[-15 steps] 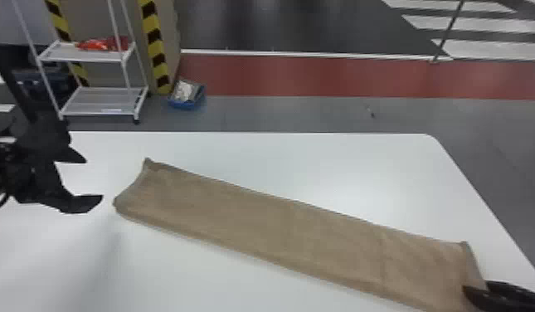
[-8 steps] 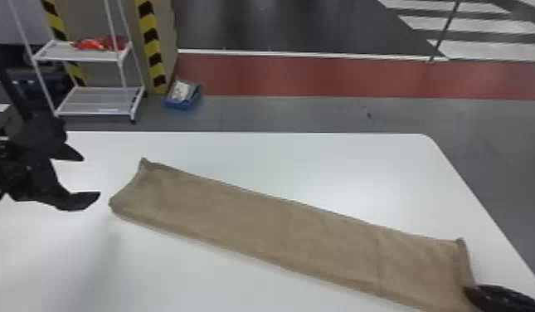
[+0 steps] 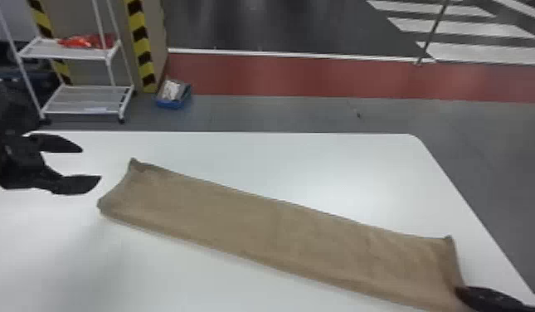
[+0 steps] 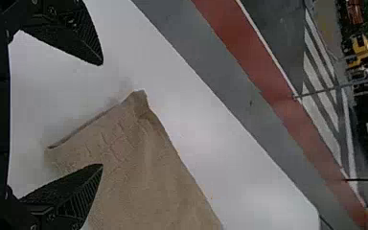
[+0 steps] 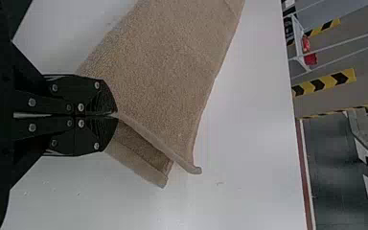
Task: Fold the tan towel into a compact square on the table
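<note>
So the right end effector (image 5: pixel 116 115) has its black fingers pressed together, pinching a bit of edge on the long, tan, fuzzy cloth towel (image 3: pixel 278 236). That's the nearer arm, since it's actually on the thing. From that grip the towel stretches away across the white, flat surface (image 3: pixel 341 166), its long axis slanting over toward the left end effector (image 3: pixel 92 164), which sits spread and just beside the opposite short end, not touching.

Looks-wise it's a narrow strip, pretty flat, layers parted a little next to the right grip, corner poking up near the left one. Nowhere near a square, so I'd guess the next fold carries the pinched end back along the strip toward the left.
</note>
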Available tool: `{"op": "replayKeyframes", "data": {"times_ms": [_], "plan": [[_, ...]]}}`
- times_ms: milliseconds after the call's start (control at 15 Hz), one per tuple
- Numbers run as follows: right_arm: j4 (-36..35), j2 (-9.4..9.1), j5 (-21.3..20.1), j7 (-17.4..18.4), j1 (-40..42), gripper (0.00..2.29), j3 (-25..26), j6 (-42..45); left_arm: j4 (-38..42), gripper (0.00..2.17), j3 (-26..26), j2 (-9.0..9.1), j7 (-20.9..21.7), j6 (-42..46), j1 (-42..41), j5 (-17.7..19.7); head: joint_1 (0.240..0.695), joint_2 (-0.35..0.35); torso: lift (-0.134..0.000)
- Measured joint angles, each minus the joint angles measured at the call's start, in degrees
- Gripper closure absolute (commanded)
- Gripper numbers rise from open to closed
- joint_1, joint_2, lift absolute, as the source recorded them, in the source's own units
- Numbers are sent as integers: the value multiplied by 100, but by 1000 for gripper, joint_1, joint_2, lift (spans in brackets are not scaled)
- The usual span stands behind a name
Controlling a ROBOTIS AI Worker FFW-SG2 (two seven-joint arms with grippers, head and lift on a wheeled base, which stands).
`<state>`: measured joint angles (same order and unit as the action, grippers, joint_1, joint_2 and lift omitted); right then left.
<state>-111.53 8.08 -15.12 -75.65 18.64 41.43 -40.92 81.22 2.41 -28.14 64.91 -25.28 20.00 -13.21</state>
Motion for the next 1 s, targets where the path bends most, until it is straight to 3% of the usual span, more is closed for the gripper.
{"op": "replayKeyframes", "data": {"times_ms": [133, 267, 400, 600, 1000], "plan": [[-6, -2, 0, 3, 25, 1177, 12, 12, -389, 248, 93, 106, -12, -417, 315, 520, 695, -120, -125], [-9, -6, 0, 7, 49, 1177, 26, 40, -442, 313, 132, 197, 19, -904, 366, 669, 695, -127, -125], [-9, -18, 0, 7, 58, 1177, 29, 68, -393, 481, 121, 284, 21, -1802, 372, 708, 695, -132, -125], [-9, -29, -34, 15, 61, 1177, 19, 83, -186, 481, 36, 387, 9, -3126, 373, 678, 695, -146, -125], [-2, -64, -67, 7, 61, 1177, 2, 106, -42, 481, -110, 520, -377, -3578, 377, 661, 695, -159, -125]]}}
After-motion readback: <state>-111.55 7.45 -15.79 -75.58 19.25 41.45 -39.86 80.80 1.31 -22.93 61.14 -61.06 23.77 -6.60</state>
